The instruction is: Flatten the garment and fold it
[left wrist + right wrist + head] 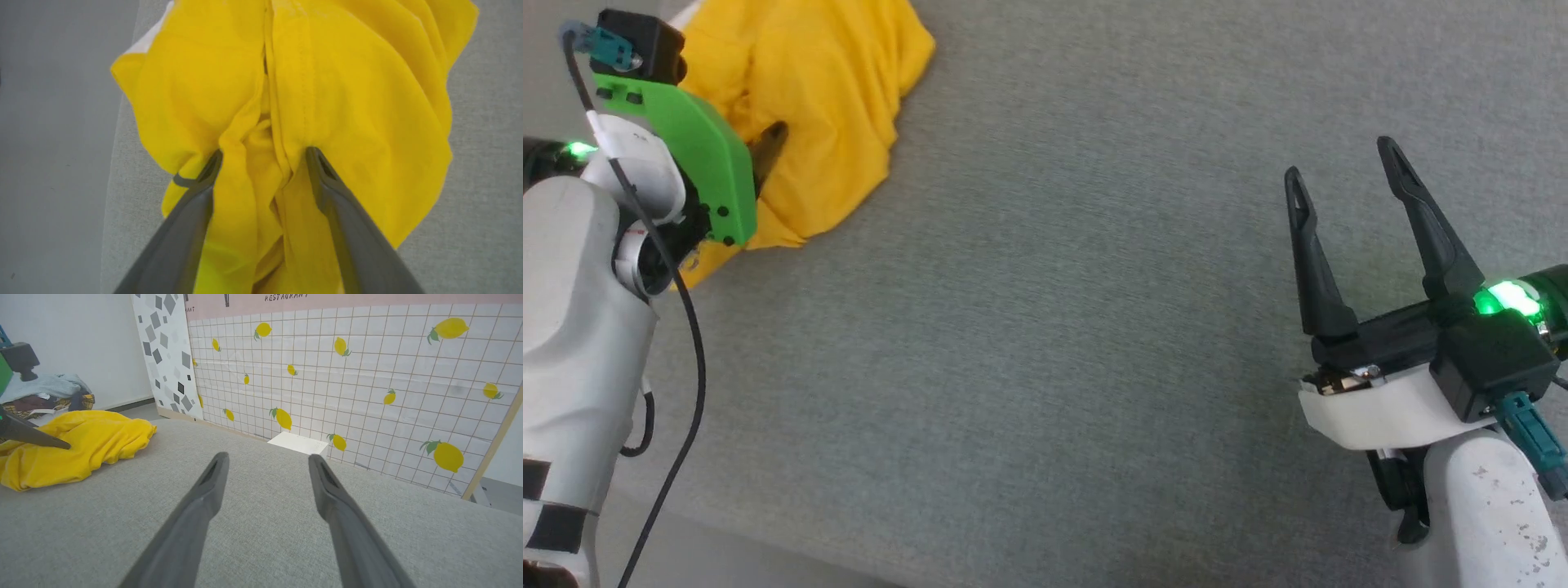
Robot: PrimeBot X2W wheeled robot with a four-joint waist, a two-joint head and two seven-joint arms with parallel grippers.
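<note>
I have the garment [825,90] crumpled in a heap at the far left of the grey padded surface [1054,327], close to its left edge. My left gripper [261,153] is down in it, jaws spread wide with yellow folds bunched between the fingers, not clenched. In the head view the green wrist mount [698,155] covers part of the heap (one fingertip pokes out). My right gripper [1342,162] hovers released at the near right, well apart, holding nothing. Beyond the surface stand a lemon-print tiled wall [367,388], a white box [298,443] and, far left, a pile of clothes [45,390].
</note>
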